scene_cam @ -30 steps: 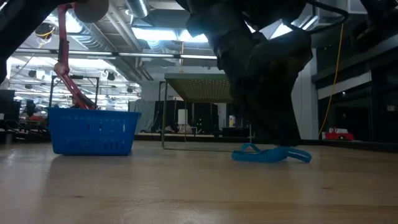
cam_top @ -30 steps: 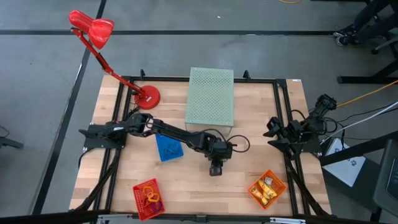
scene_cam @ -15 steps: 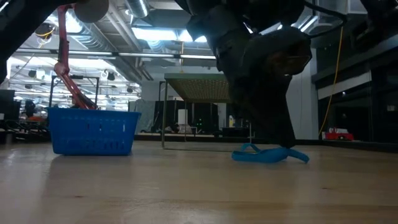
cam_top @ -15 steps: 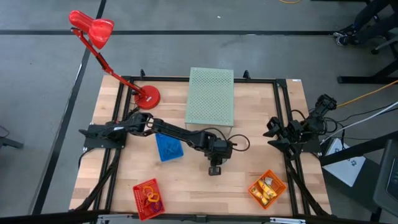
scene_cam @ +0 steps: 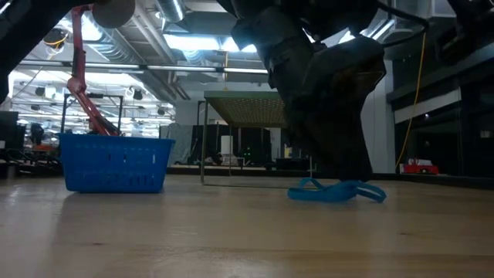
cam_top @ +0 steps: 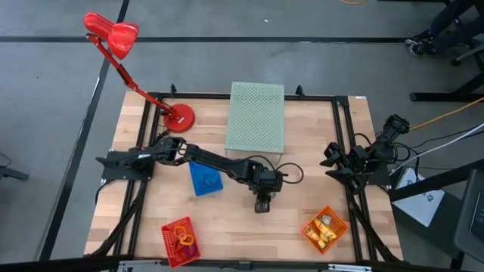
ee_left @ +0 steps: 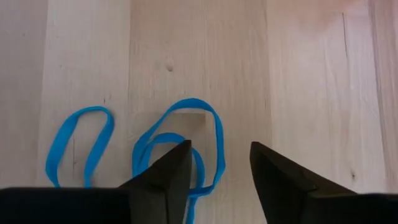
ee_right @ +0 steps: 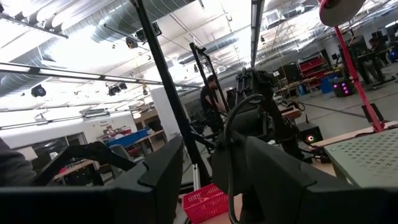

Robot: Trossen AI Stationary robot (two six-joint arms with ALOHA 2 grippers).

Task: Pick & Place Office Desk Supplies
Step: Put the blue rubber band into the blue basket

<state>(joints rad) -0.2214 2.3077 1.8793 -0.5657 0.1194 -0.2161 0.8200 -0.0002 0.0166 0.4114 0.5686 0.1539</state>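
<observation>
Two thin blue rubber-band loops (ee_left: 186,100) (ee_left: 93,109) lie flat on the wooden table near its middle; in the low view they show as a flat blue tangle (scene_cam: 336,191). My left gripper (ee_left: 221,146) (cam_top: 262,205) stands open just over them, slanting down, with one fingertip over the right-hand loop and the other over bare wood. My right gripper (ee_right: 211,149) (cam_top: 333,155) waits open at the table's right edge, raised and away from the bands. My left gripper comes at the bands from above, slanting down. One fingertip (ee_left: 177,155) stands over the coiled inner part of the right-hand band (ee_left: 163,137), which lies slack on the table. Whether the fingertip touches the band I cannot tell.
A blue mesh basket (cam_top: 204,180) (scene_cam: 116,162) stands left of my left gripper. A red basket (cam_top: 180,240) and an orange basket (cam_top: 325,229) sit at the near edge. A pale green perforated box (cam_top: 255,117) and a red lamp's base (cam_top: 178,115) stand at the far side.
In the low view my left gripper's lower end has drawn narrow over the blue bands and widened again, staying in place. The bands' right end lies on the table as before.
</observation>
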